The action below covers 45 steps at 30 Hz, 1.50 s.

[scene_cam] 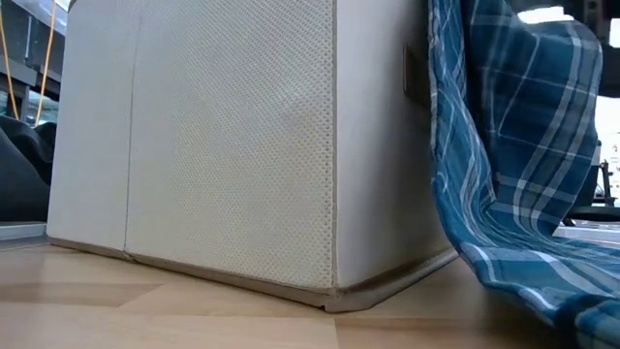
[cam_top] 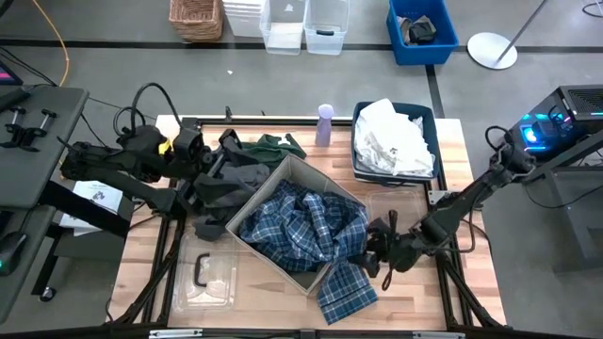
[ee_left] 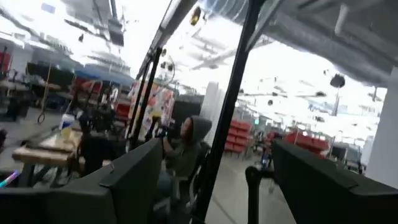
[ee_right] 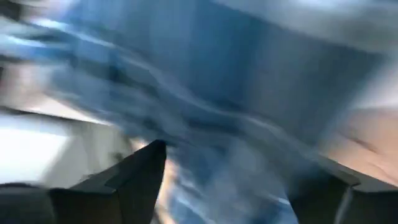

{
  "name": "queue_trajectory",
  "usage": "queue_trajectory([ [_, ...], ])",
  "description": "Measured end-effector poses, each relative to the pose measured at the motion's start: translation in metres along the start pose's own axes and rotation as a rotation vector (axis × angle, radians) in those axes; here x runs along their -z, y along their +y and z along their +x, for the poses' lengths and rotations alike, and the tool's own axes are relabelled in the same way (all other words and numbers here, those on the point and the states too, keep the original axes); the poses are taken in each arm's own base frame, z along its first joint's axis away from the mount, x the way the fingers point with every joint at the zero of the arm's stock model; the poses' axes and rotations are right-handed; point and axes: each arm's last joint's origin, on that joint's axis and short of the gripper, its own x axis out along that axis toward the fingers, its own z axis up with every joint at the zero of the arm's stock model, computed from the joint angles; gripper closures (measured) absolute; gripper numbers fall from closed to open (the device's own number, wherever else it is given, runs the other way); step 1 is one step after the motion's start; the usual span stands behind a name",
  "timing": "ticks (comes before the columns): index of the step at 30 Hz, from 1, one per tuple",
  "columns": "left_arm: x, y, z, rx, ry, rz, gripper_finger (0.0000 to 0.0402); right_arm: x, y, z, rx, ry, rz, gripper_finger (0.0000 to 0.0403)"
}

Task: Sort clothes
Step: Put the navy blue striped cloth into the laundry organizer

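Beige fabric box (scene_cam: 213, 145) fills my low view, with the blue-and-white plaid shirt (scene_cam: 513, 165) spilling over its wall onto the table (cam_top: 273, 301). From above, most of that shirt lies inside the box, one end trailing out just below my right claw (cam_top: 377, 252), which sits at the box's edge; its fingers look spread, though that wrist view is smeared with blue. My left claw (cam_top: 215, 177) is held above the dark grey garments (cam_top: 226, 188), open and empty. Beyond it lies the dark green garment (cam_top: 275, 144). White clothes (cam_top: 394, 139) fill the dark blue bin (cam_top: 358, 141).
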Motion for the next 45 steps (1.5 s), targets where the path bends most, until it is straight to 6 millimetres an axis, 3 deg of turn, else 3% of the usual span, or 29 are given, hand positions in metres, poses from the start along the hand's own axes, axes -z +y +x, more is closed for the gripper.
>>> queue_trajectory([
  [3, -0.008, -0.001, -0.002, -0.006, -0.078, 0.008, 0.0113, -0.004, 0.019, -0.001, -0.218, -0.037, 0.014, 0.0177],
  [7, -0.021, -0.002, -0.008, -0.013, -0.172, 0.053, 0.0113, -0.027, 0.064, -0.022, -0.514, -0.168, -0.004, 0.0354],
  [8, -0.023, -0.001, -0.009, -0.016, -0.183, 0.065, 0.0113, -0.037, 0.078, -0.032, -0.575, -0.23, -0.054, 0.0377],
  [14, -0.027, 0.002, -0.013, -0.059, -0.203, 0.086, 0.0113, -0.107, 0.141, -0.094, -0.667, -0.594, -0.39, 0.0387],
  [18, -0.026, 0.004, -0.011, -0.073, -0.197, 0.105, 0.0113, -0.156, 0.152, -0.124, -0.517, -0.84, -0.568, 0.0397],
  [21, -0.025, 0.005, -0.011, -0.075, -0.187, 0.105, 0.0113, -0.179, 0.148, -0.13, -0.418, -0.9, -0.61, 0.0398],
  [26, -0.021, 0.005, -0.018, -0.099, -0.093, 0.102, 0.0113, -0.188, 0.13, -0.099, -0.353, -0.733, -0.552, 0.0399],
  [34, -0.009, 0.006, -0.041, -0.17, 0.173, 0.067, 0.0113, -0.162, 0.099, -0.007, -0.156, -0.358, -0.332, 0.0376],
  [39, 0.002, 0.01, -0.051, -0.269, 0.318, 0.07, 0.0113, -0.157, 0.094, 0.032, -0.163, -0.227, -0.288, 0.0283],
  [45, 0.016, 0.015, -0.061, -0.355, 0.476, 0.051, 0.0113, -0.164, 0.109, 0.037, -0.186, -0.251, -0.328, 0.0142],
])
